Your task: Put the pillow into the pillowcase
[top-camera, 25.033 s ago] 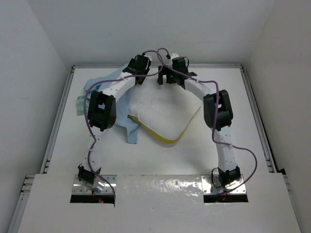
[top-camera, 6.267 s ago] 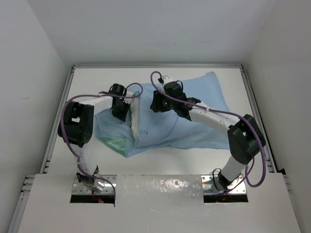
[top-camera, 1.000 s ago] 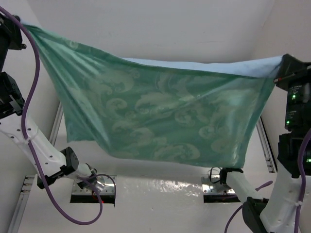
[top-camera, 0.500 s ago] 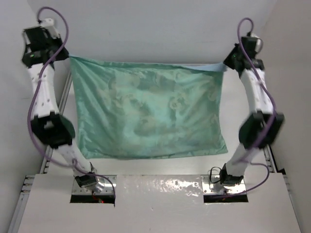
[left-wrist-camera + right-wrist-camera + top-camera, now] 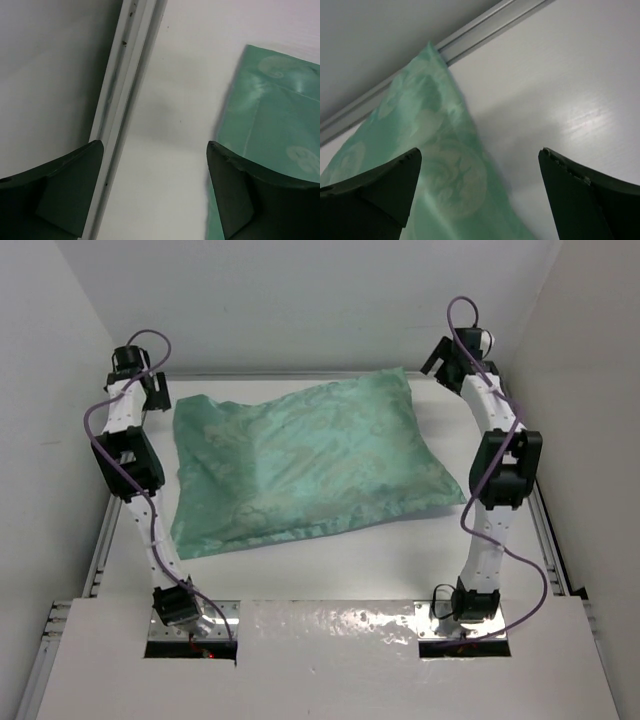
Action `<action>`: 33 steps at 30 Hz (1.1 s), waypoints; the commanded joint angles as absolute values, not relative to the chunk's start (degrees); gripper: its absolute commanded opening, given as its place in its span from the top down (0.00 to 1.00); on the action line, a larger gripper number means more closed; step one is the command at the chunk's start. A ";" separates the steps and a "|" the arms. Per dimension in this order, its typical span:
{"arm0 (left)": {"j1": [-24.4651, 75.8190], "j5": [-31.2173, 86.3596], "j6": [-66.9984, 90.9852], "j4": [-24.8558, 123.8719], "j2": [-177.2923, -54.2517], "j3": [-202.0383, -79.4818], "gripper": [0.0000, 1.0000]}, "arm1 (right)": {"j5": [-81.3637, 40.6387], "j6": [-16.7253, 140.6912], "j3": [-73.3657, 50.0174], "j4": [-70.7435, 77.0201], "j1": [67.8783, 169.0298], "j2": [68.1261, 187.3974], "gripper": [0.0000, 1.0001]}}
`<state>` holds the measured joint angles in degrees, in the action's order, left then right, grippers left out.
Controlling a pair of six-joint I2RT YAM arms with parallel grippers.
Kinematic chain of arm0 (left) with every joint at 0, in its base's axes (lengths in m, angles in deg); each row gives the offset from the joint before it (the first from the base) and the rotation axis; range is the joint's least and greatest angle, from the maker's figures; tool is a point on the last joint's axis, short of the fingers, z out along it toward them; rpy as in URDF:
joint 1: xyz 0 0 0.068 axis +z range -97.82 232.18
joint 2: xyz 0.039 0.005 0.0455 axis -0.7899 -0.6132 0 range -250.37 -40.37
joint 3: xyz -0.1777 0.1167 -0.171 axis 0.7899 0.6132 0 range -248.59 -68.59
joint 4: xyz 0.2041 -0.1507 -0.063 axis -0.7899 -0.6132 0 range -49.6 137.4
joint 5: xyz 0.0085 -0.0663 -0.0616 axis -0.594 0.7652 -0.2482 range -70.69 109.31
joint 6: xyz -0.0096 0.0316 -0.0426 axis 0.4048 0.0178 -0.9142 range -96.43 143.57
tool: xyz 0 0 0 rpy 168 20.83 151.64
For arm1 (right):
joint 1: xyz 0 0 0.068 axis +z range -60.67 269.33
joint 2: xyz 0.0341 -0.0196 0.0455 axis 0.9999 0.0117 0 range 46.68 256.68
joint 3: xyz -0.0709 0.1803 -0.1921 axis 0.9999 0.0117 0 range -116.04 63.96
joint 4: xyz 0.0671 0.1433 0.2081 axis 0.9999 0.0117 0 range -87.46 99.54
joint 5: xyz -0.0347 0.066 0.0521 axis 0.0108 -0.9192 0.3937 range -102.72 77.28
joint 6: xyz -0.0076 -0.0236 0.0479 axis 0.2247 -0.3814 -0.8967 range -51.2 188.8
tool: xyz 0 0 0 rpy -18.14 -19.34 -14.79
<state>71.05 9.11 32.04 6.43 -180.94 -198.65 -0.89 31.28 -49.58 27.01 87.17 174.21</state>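
At the far left of the top view, the left arm (image 5: 130, 455) is reaching up along the table's left edge, with the left gripper (image 5: 153, 390) hanging near the back left corner. In its wrist view the left gripper (image 5: 155, 187) is holding its two dark fingers (image 5: 65, 192) wide apart with only bare white table (image 5: 165, 125) showing between them; it is gripping nothing. A metal rail (image 5: 127, 65) is running along the table edge to one side of it, and the edge of the pillowcase (image 5: 272, 115) is lying just beside the opposite finger, not touching it as far as can be told. Across the middle of the table (image 5: 330, 560) the pillowcase (image 5: 310, 465) is lying mint-green face up, puffed and rounded, one back corner pointing toward the rear wall and its front edge facing the arm bases. The pillow is not showing in any view. On the right, the right arm (image 5: 495, 470) is standing tall with the right gripper (image 5: 442, 358) hovering by the back right corner. From its wrist camera the right gripper (image 5: 480, 197) is also spreading its fingers (image 5: 590, 200) wide and clasping nothing, while the pointed corner of the pillowcase (image 5: 435, 145) is resting on the table below, its tip reaching the back rail (image 5: 485, 25).
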 commanded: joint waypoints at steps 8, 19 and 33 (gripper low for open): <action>73.89 26.59 36.49 2.58 -152.97 -173.73 0.19 | -2.79 39.35 -12.18 18.45 92.75 139.63 0.01; 74.59 25.46 38.26 3.89 -129.94 -144.80 0.18 | -1.04 39.36 16.31 18.45 92.84 113.15 0.01; 74.50 24.23 37.02 6.27 -122.55 -133.02 0.16 | 7.40 31.71 34.86 10.46 92.84 96.96 0.01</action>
